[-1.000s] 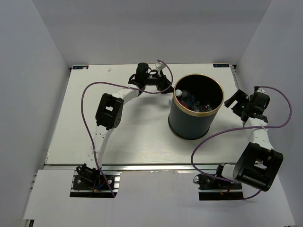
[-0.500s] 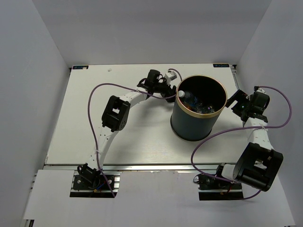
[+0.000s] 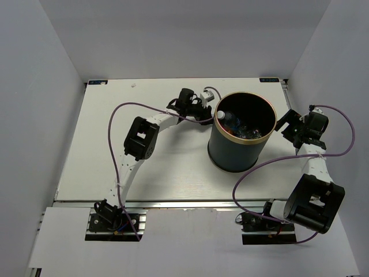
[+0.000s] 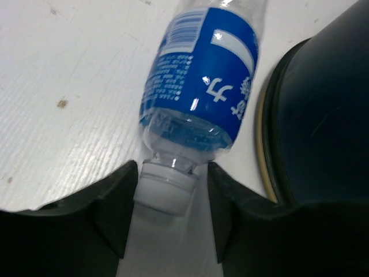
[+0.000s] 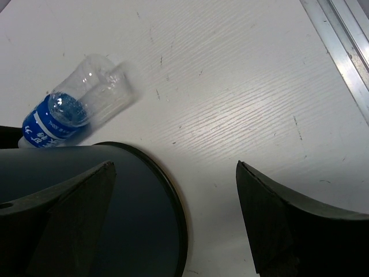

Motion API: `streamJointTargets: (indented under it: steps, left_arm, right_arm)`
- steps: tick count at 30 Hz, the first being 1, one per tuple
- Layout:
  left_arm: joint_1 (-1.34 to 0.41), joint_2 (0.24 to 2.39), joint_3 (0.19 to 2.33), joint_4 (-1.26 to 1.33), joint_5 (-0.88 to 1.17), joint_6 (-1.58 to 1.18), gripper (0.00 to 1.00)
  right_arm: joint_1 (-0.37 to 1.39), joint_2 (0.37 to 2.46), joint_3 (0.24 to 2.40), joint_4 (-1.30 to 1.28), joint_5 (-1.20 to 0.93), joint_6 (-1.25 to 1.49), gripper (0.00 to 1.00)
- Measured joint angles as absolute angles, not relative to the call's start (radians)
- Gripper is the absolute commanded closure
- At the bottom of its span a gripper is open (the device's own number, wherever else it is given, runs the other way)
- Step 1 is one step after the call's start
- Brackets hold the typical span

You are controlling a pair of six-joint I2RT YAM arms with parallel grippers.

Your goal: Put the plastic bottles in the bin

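A clear plastic bottle with a blue label [image 4: 202, 86] lies on the white table beside the black bin [image 4: 323, 115]. My left gripper [image 4: 173, 167] has its fingers either side of the bottle's white cap [image 4: 166, 190]. The left finger touches the cap and a thin gap remains at the right finger. In the top view the left gripper [image 3: 206, 103] sits at the bin's back-left and covers that bottle. Other bottles [image 3: 230, 122] lie inside the gold-rimmed bin [image 3: 233, 153]. My right gripper [image 3: 286, 124] hangs open to the right of the bin, empty. It sees the bottle [image 5: 75, 109] past the bin [image 5: 115, 202].
Purple cables loop from both arms over the table [image 3: 161, 167]. A metal rail [image 5: 340, 40] runs along the table's right edge. White walls enclose the table on three sides.
My left arm has lowered at the bin's back-left side, and its jaws have narrowed around the bottle's cap. The right arm has not moved.
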State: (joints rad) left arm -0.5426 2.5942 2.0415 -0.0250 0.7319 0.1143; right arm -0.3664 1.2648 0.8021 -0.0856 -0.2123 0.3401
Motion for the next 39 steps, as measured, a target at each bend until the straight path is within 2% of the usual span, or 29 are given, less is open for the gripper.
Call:
streamJointTargets:
  steps: [2,5,13,18,28,39]
  left_arm:
    - [-0.542,2.581,2.004,0.006,0.747,0.112,0.54]
    - [-0.542,2.554,1.946,0.038,0.764,0.114,0.6]
    - [-0.542,2.384,1.715,0.078,0.775,0.125,1.0]
    - [-0.542,2.215,1.569,0.144,0.758,0.131,1.0]
    - [-0.524,1.932,1.406,0.256,0.647,0.076,1.0]
    - [-0.511,1.676,1.398,0.258,0.551,0.028,1.0]
  right_arm:
    - [-0.366,1.265,0.802,-0.086,-0.213,0.34,0.11]
    - [-0.366,1.265,0.802,-0.085,-0.213,0.34,0.11]
    - [-0.366,1.265,0.802,-0.079,-0.226,0.341,0.11]
    - [-0.366,1.265,0.802,-0.078,-0.237,0.344,0.11]
    - [-0.366,1.265,0.802,-0.076,-0.246,0.353,0.11]
    - [-0.366,1.264,0.802,-0.05,-0.291,0.362,0.11]
